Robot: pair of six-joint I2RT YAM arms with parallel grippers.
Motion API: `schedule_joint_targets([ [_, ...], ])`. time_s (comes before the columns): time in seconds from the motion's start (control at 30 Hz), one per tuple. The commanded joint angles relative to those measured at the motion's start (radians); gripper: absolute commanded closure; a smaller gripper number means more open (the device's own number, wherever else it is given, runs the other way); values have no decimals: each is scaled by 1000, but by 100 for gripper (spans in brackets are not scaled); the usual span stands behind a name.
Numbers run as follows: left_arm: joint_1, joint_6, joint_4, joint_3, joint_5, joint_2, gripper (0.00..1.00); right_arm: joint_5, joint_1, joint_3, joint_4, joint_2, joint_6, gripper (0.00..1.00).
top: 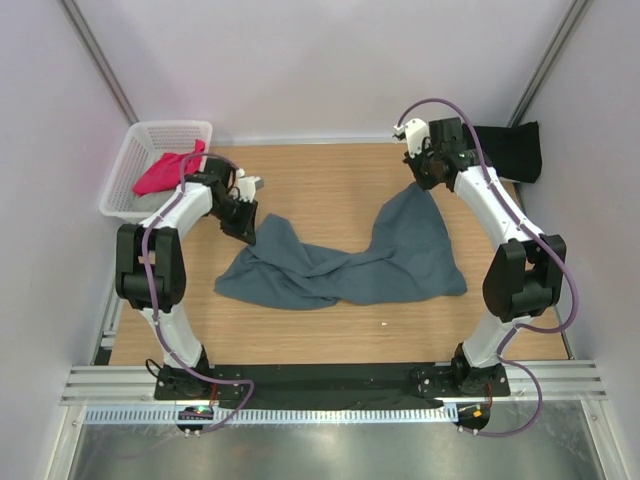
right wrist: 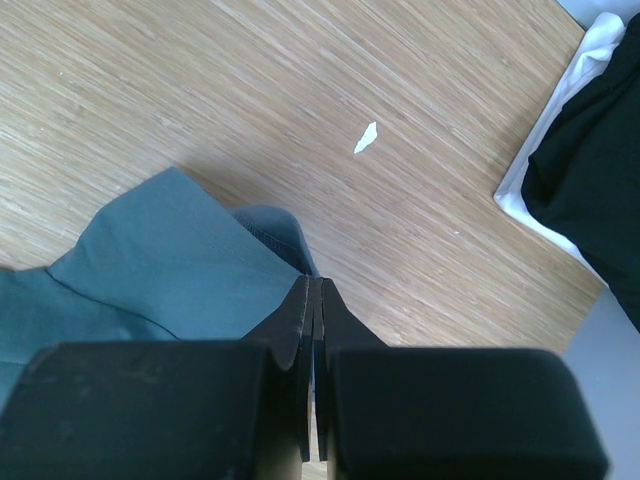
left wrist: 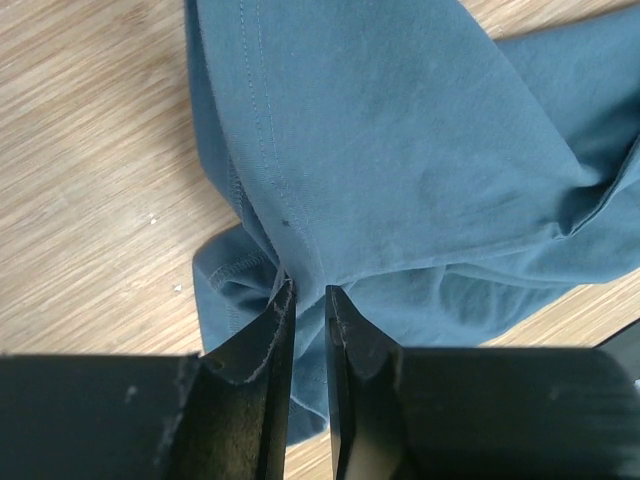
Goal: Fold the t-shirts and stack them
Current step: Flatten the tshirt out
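Note:
A slate blue-grey t-shirt (top: 340, 265) lies crumpled across the middle of the wooden table. My left gripper (top: 243, 225) is at its left corner. In the left wrist view the left gripper (left wrist: 308, 292) has its jaws drawn close around a bunched fold of the blue-grey t-shirt (left wrist: 400, 150). My right gripper (top: 425, 180) holds the shirt's far right corner raised. In the right wrist view the right gripper (right wrist: 315, 282) is shut on the edge of the blue-grey t-shirt (right wrist: 150, 260). A black t-shirt (top: 510, 150) lies at the back right. A magenta-pink t-shirt (top: 165, 172) sits in the basket.
The white mesh basket (top: 150, 135) stands at the back left corner, just beyond the left arm. The black t-shirt (right wrist: 595, 170) rests on something white (right wrist: 570, 90) by the table's right edge. A small white scrap (right wrist: 366, 137) lies on the wood.

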Motion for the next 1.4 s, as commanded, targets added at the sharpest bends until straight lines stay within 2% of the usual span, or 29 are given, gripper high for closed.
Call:
schedule_joint_targets([
  [0.0, 0, -1, -21, 27, 24, 8, 81, 4, -4, -9, 40, -63, -7, 99],
  [0.17, -2, -4, -35, 38, 26, 20, 82, 3, -7, -15, 44, -70, -7, 99],
  [0.2, -2, -3, -38, 43, 26, 22, 86, 4, -8, -17, 46, -72, -7, 99],
  [0.23, 0, -3, -46, 46, 26, 25, 97, 6, -15, -17, 44, -76, -6, 99],
  [0.27, 0, -3, -49, 50, 24, 26, 100, 8, -16, -17, 46, -80, -3, 99],
  [0.5, -2, -1, -53, 110, 7, -61, 100, 38, -100, 14, 26, -184, 40, 99],
  [0.7, 0, -35, -52, 268, 14, -202, 100, 58, -156, 81, -48, -335, 54, 99],
  [0.9, -5, -55, -73, 406, 32, -328, 100, 124, -156, 164, -85, -474, 118, 99],
  [1.17, -60, -3, -210, 576, -9, -461, 100, 167, -156, 302, -95, -627, 163, 99],
  [1.27, -71, -7, -283, 552, -28, -489, 100, 158, -156, 264, -125, -705, 171, 99],
  [1.3, -72, -3, -321, 531, -7, -486, 94, 143, -156, 206, -129, -730, 175, 99],
  [1.37, -86, 16, -332, 427, -11, -484, 68, 112, -156, 144, -125, -771, 204, 99],
])
